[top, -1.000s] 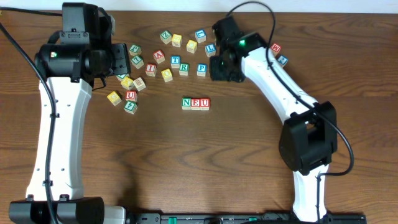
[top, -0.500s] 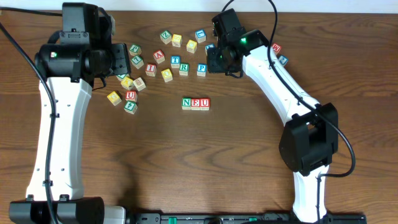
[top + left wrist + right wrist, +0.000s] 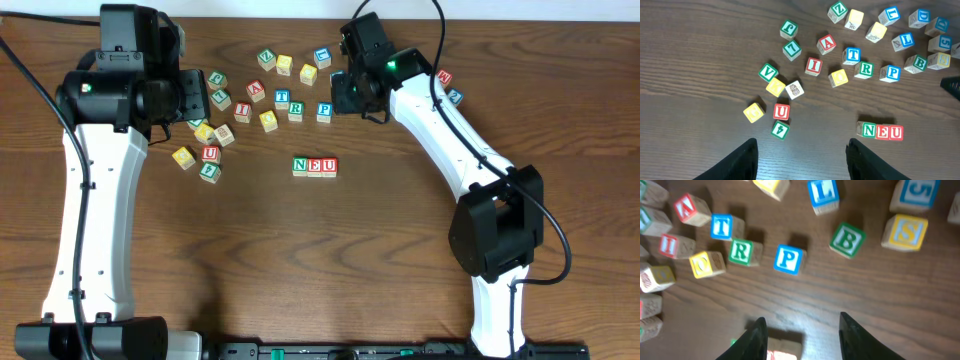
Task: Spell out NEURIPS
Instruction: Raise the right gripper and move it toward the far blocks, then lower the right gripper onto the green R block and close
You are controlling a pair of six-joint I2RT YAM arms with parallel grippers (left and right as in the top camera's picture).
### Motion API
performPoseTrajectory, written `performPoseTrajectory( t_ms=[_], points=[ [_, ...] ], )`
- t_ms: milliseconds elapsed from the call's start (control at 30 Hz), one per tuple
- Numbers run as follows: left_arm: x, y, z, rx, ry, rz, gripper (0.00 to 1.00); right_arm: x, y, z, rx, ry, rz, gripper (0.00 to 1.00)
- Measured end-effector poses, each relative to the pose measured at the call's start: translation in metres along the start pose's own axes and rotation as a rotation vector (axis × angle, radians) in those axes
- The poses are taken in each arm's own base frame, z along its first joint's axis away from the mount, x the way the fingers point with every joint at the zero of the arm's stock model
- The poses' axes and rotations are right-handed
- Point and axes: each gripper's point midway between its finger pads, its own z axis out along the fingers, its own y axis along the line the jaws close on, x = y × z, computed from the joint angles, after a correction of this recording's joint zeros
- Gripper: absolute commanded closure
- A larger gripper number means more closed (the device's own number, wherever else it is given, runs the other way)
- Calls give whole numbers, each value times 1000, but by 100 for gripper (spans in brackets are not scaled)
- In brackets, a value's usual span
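Your right claw [image 3: 801, 319]: fingers stood moderately apart, bare wood showing between them, nothing pinched. Low between the fingers, at the bottom edge of the right wrist view, a pale cube [image 3: 783, 347] was cut off and blurred, and you could not tell which cube it was. From overhead the claw [image 3: 345, 95] was mostly masked by its own wrist housing.

Just beyond the fingertips lay the P cube [image 3: 788, 259], blue letter up, clear of both fingers. Picture-left of it sat the green R cube [image 3: 740, 251], then a yellow-faced cube [image 3: 702, 264] whose mark was too faint to read, then the red I cube [image 3: 670, 245]. Picture-right of P stood the B cube [image 3: 846, 238] and the yellow S cube [image 3: 908, 231]. A cube marked 5 [image 3: 917, 192] ran off the top edge.

Your left claw [image 3: 802, 142]: fingers wide apart, empty, hanging over bare table [image 3: 700, 60] short of the scatter. In the overhead view the left arm [image 3: 130, 95] covered part of the scatter's edge.

Room: open wood lay on every side of the N-E-U row [image 3: 315, 167], whose three cubes touched side by side. The row lay well apart from the right claw, on the side toward the arm bases. All loose cubes lay toward the table's far edge, and the near half was open.
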Motion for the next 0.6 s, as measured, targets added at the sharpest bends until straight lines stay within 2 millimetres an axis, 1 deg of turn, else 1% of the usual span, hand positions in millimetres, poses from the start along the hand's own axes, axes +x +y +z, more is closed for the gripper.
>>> performPoseTrajectory(
  t_ms=[133,200,267,500,600],
  points=[
    [0,0,0,0,0,0,44,-21,11,-1,-17,-96,-42,56],
    [0,0,0,0,0,0,44,-29,20,-2,-19,-140,-72,56],
    [0,0,0,0,0,0,44,-37,35,-3,-21,-198,-111,56],
    [0,0,0,0,0,0,44,-49,79,-10,-42,-323,-173,57],
    [0,0,0,0,0,0,44,-55,88,-12,-68,-357,-171,59]
  ],
)
